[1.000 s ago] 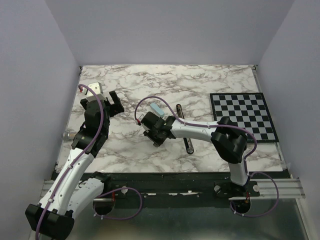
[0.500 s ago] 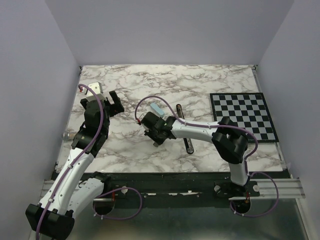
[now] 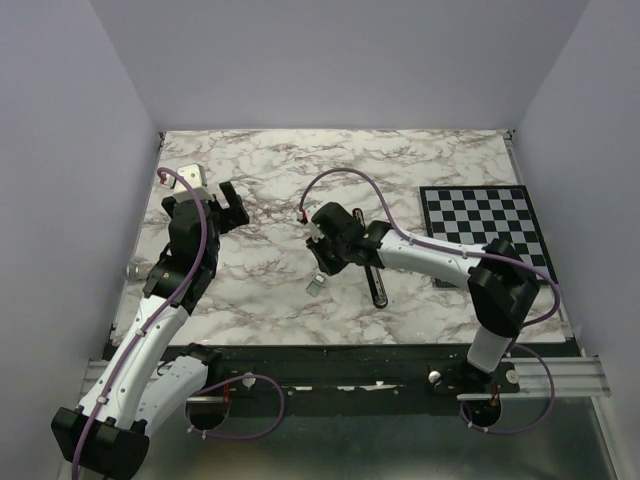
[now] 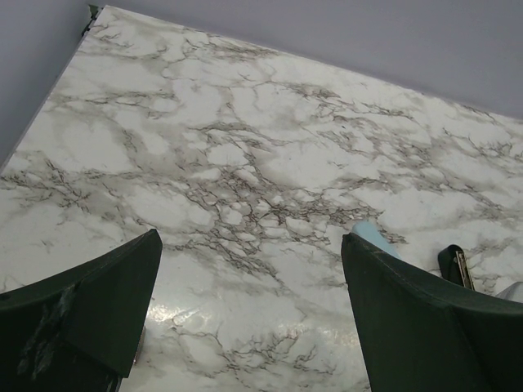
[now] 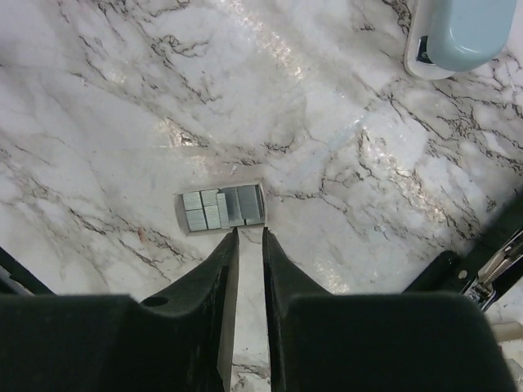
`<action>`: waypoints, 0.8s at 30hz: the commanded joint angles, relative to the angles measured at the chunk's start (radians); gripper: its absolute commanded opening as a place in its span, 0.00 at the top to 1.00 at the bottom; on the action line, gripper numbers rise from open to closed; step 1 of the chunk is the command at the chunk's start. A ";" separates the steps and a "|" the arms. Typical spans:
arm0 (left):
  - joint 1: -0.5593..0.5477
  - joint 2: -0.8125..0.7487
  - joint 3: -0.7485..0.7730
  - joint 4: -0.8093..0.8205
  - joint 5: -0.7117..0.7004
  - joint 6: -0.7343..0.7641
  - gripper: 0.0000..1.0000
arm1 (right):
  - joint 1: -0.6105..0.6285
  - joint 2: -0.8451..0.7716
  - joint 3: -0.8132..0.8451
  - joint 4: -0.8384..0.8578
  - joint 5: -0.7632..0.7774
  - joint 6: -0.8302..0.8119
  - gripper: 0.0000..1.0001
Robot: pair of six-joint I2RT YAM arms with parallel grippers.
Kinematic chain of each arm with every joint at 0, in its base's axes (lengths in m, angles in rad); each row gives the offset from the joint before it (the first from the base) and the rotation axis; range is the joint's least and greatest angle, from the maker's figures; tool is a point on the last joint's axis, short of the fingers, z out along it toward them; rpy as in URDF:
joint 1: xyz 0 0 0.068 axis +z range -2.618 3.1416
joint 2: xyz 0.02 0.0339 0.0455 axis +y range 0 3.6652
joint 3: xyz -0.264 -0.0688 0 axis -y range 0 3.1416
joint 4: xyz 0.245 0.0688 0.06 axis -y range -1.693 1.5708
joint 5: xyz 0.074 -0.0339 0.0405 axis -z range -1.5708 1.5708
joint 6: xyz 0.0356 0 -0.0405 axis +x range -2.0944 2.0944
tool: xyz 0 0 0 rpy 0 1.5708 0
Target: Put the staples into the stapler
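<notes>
The staples are several small grey blocks in a shallow open tray on the marble. My right gripper hovers just near of the tray. Its fingers stand a narrow gap apart, and only marble shows between them. The stapler is a slim black bar lying lengthwise right of the tray, with its end at the right wrist view's edge. My left gripper hangs wide open and empty over bare marble at the left. One stapler tip shows past its right finger.
A pale-blue rounded object lies beyond the tray and peeks out behind the left gripper's right finger. A checkerboard mat covers the right side. A silvery item sits at the left edge of the table.
The right arm has risen and turned, uncovering the staple tray in the top view, and now hides the pale-blue object there. The left arm has not moved.
</notes>
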 commanded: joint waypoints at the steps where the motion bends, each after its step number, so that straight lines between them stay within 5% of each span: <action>1: 0.007 0.003 0.001 0.014 0.028 -0.006 0.01 | 0.014 0.013 -0.003 0.026 -0.046 -0.011 0.70; 7: 0.008 0.005 0.001 0.014 0.027 -0.004 0.01 | 0.061 0.087 0.036 0.006 0.080 -0.042 0.54; 24: 0.008 0.012 0.002 0.016 0.033 -0.006 0.01 | 0.060 0.141 0.043 -0.007 0.255 -0.020 0.62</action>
